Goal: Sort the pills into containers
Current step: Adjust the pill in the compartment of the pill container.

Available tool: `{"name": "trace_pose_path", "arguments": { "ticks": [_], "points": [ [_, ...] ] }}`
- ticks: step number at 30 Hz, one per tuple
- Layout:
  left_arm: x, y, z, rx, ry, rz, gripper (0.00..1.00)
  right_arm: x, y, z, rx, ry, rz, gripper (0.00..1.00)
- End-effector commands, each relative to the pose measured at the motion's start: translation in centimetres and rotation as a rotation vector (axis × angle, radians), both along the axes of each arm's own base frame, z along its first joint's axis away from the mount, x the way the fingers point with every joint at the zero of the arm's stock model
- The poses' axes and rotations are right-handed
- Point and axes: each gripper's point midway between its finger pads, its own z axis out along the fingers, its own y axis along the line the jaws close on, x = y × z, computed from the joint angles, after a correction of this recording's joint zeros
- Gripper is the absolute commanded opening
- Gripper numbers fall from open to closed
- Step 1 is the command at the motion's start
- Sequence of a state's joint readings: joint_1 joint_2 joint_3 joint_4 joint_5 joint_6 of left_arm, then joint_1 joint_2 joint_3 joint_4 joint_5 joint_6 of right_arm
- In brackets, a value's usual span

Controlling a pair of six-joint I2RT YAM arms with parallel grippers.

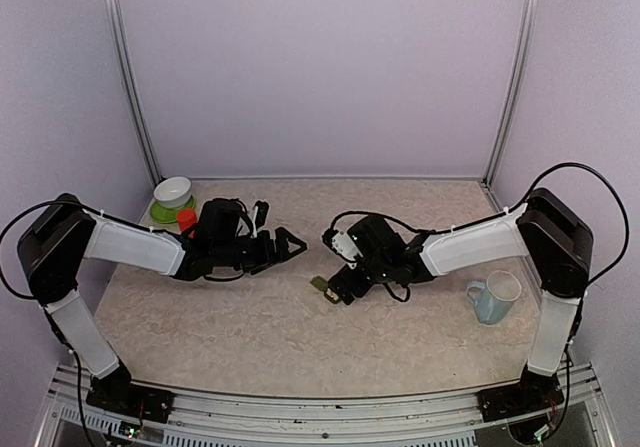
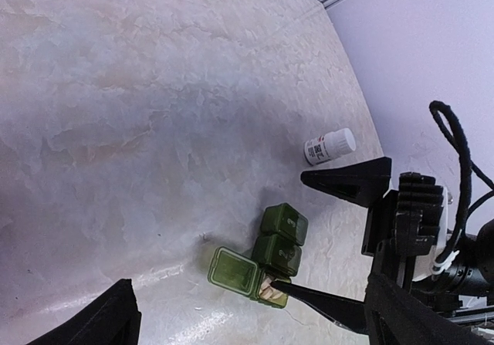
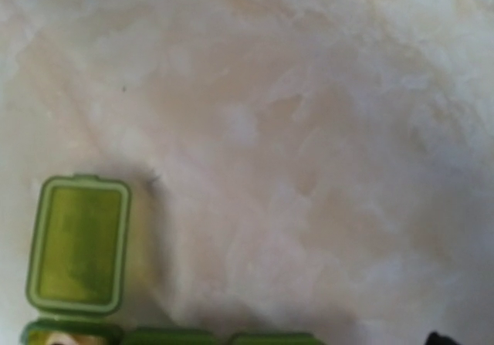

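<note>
Colours, quick rundown: the marbled bench (image 2: 154, 90) is pale cream with pinkish-grey cloudy veining all over. The small dark green plastic strip of three square compartments (image 2: 279, 241) has tiny pale marks on top, and its flipped-up lid (image 3: 77, 245) is a brighter yellowish green with a darker green rim. My left pincer (image 1: 280, 229) and right pincer (image 1: 335, 289) are both matte black. The little white plastic pill bottle (image 2: 329, 146) has a whitish label with dark print. There's a pale blue ceramic mug (image 1: 493, 297), and a round white bowl (image 1: 173, 191) on a lime green plate (image 1: 160, 212).

high overview — wrist views near containers (image 2: 276, 254)
</note>
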State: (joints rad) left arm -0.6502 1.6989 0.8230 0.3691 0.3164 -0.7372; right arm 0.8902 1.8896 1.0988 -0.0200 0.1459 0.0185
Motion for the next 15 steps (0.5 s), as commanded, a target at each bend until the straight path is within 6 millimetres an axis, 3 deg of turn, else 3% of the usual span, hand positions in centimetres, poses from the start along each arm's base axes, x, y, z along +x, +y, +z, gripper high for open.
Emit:
{"name": "trace_pose_path", "arguments": {
  "ticks": [1,7,15],
  "points": [
    [0.3,0.1,0.5,-0.020,-0.016,0.009,0.99,-0.3,0.8,-0.2,-0.014,0.010,0.023,1.00],
    [0.3,0.1,0.2,-0.017,-0.012,0.008,0.99,-0.4,0.7,0.0,-0.019,0.007,0.024,1.00],
    [0.3,0.0,0.1,-0.019,-0.011,0.007,0.99,-0.2,1.5,2.7,0.041,-0.033,0.036,1.00]
  ]
}}
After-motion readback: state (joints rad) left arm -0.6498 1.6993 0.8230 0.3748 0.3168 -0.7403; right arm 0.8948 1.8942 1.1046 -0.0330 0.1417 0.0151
